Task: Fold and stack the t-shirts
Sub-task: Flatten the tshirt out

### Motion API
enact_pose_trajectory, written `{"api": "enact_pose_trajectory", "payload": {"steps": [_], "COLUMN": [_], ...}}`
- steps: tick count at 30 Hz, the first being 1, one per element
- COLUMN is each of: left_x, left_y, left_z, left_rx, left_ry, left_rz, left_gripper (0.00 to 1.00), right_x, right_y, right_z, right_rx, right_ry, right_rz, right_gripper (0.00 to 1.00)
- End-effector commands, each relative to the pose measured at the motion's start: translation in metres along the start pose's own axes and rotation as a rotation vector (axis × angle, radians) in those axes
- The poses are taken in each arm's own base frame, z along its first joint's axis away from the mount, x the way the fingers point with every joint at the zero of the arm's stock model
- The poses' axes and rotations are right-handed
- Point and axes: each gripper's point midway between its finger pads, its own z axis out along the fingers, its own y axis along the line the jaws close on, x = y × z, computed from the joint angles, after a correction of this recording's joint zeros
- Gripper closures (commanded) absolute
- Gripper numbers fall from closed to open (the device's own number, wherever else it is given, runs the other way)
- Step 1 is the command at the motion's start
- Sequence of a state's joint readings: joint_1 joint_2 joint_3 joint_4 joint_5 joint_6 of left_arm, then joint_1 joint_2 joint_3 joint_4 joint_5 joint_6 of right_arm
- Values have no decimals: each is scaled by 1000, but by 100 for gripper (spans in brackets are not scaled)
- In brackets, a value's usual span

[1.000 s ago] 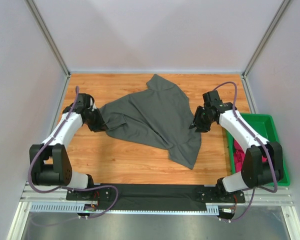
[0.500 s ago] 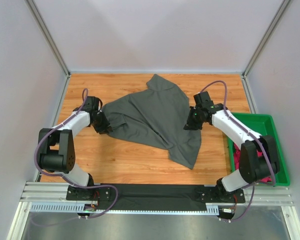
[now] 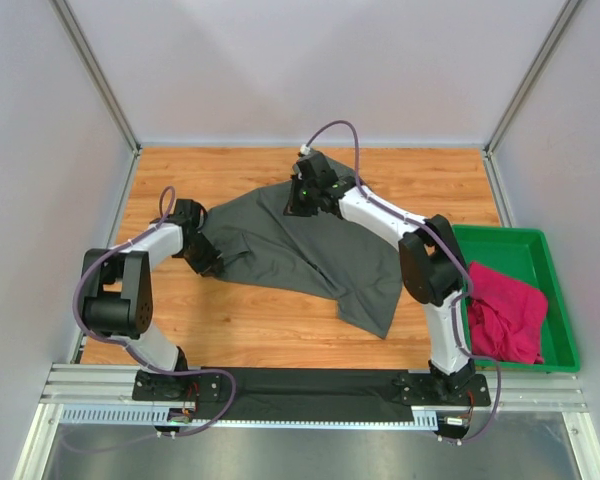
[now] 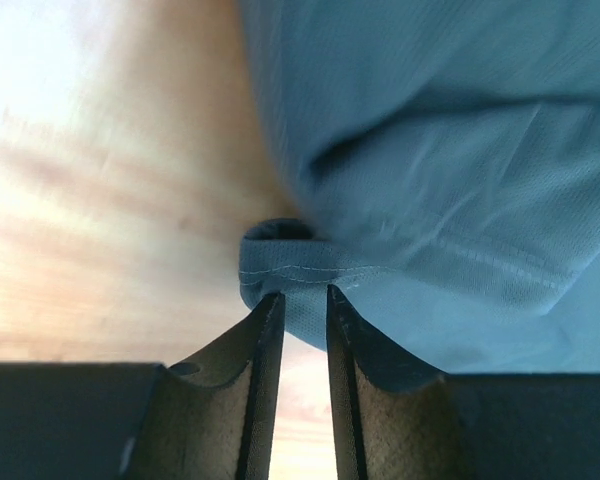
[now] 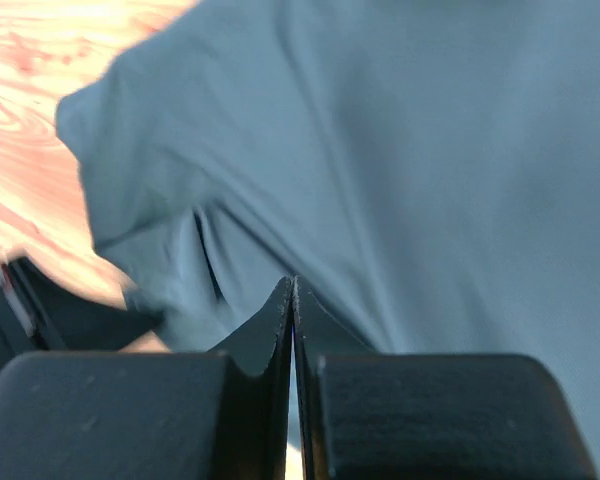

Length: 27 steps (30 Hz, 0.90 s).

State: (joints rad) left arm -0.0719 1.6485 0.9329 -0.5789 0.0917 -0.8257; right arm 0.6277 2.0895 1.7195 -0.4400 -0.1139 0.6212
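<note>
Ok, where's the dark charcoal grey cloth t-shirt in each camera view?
Top external: dark charcoal grey cloth t-shirt spread across the centre.
Left wrist: t-shirt fills upper right, hem at the left gripper.
Right wrist: t-shirt fills most of the frame.
Shared landmark: orange wooden tabletop.

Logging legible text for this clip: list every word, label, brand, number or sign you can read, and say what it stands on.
None: no text can be read in any view.
The dark charcoal grey cloth t-shirt, the magenta-pink cloth t-shirt, the green plastic tray and the wooden table top show only plain surfaces.
</note>
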Motion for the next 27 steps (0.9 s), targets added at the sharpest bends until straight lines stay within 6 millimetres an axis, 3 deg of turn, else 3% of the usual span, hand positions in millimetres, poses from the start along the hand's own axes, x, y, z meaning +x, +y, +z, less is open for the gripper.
{"api": "enact_pose_trajectory", "payload": {"steps": [1,2,5,6,7,9,13,15,16,17,18,19,20,21,22,23,24,25,27], "left_x": [33,40,71,79,82,84,30,-6,-18,-43,-55,-66,-91,-98,-103,-120,-125,-128,-144], "left_y": [36,43,51,50,44,52,45,31,28,15,8,4,-8,-18,-22,-37,-45,-45,-56], "left_z": [-7,-9,-28,-34,-47,-60,-109,-130,-127,-136,-135,-116,-120,-113,-87,-89,-81,-57,-49], "left_rx": [-93,-109,-84,-61,-5,-7,15,32,14,64,81,65,106,136,117,141,158,134,139], "left_ry": [42,46,91,103,69,26,-273,-409,-417,-464,-467,-420,-454,-419,-350,-370,-344,-293,-301], "left_rz": [-53,-59,-51,-64,-50,-42,62,87,119,108,111,112,118,127,139,166,178,182,186], "left_gripper": [70,70,70,68,67,61,46,43,45,51,53,57,62,72,74,77,84,86,90], "right_x": [-4,10,48,62,73,104,143,161,170,175,178,181,183,184,190,190,192,198,203], "right_y": [39,56,81,81,87,95,110,113,108,109,108,104,104,103,100,102,102,100,101], "right_z": [18,20,21,22,18,13,-5,-9,-7,-6,-5,0,2,5,11,13,16,21,25], "right_rx": [-79,-104,-126,-126,-147,-172,-220,-226,-221,-225,-221,-206,-203,-198,-192,-192,-189,-181,-182], "right_ry": [-29,-9,55,85,111,177,255,294,316,323,329,333,335,335,350,353,358,378,389], "right_rz": [-39,-66,-116,-121,-128,-166,-257,-271,-264,-259,-254,-252,-252,-254,-256,-261,-264,-261,-257], "right_gripper": [100,100,100,100,100,100,100,100,100,100,100,100,100,100,100,100,100,100,100]}}
